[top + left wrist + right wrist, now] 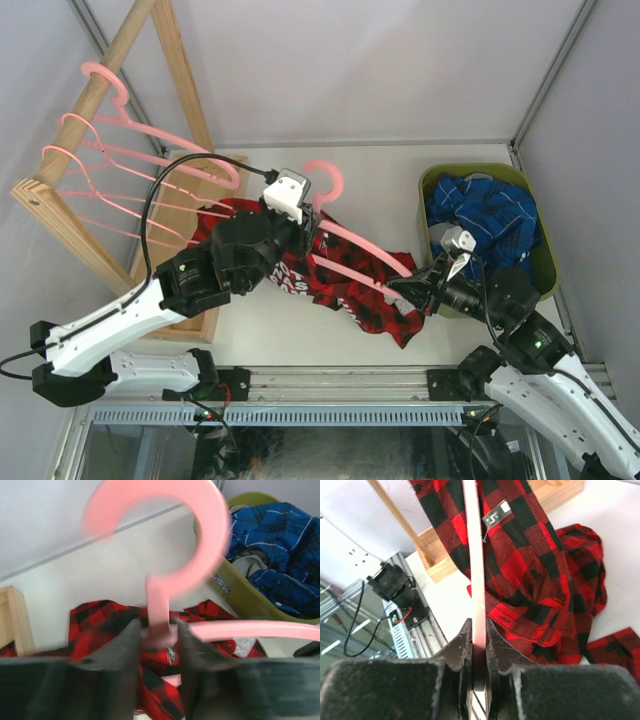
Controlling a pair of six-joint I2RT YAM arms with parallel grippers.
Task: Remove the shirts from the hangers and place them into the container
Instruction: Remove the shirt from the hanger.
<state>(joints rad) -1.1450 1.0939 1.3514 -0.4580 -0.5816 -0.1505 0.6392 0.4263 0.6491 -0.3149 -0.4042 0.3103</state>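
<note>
At the middle of the surface (300, 340), the red-black plaid shirt (335, 285) lies crumpled, white lettering showing on its near side, with one pink hanger (365, 255) still threaded through it. The hanger's hook points away from the arms and stands clear above the cloth.

Left arm (150, 300): the left jaws flank the hanger's neck just below the hook. The wrist view is blurred there; whether they are clamped on the neck or merely beside it cannot be told.

Right arm (530, 350): the right jaws are pressed together on the hanger's thin shoulder bar near its right end, with the shirt hanging off the bar beyond them. A small white tag (497, 515) shows at the collar.

At the right rear of the surface, the olive-green container (425, 200) holds the blue plaid shirt (490, 215), bunched up and filling most of it. The red-black shirt is outside the container, its right edge close to the container's near-left corner.

At the left rear, several bare pink hangers (110, 150) hang on the wooden rail (105, 80) of the rack.
</note>
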